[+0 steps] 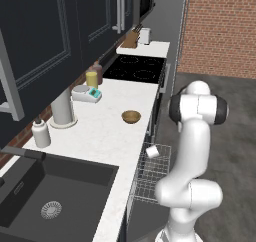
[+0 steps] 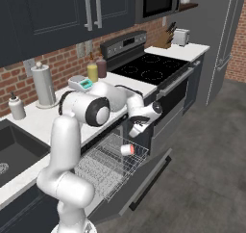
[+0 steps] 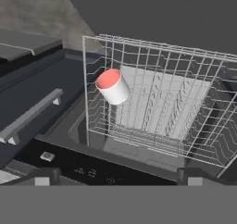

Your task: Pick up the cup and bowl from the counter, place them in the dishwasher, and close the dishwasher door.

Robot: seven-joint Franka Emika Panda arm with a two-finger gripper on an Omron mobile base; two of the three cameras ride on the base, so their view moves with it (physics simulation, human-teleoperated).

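From the left base view, you see the bowl [image 1: 131, 117] alone on the counter [image 1: 112, 136], waiting its turn, while the cup [image 1: 152, 151] lies tipped in the white wire rack [image 1: 155, 178].

From the right, your gripper [image 2: 135, 131] hangs just above that cup [image 2: 127, 150]; whether its jaws are parted you cannot tell. The dishwasher door [image 2: 144, 181] lies dropped open.

The hand view shows the cup [image 3: 112, 86] against the rack's corner.

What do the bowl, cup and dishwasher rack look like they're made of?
Bowl: likely wood, matte tan-brown, no glare.
Cup: probably ceramic or plastic, smooth white outside, pinkish-red inside; the render leaves it open.
Rack: thin white wire grid, likely coated metal.
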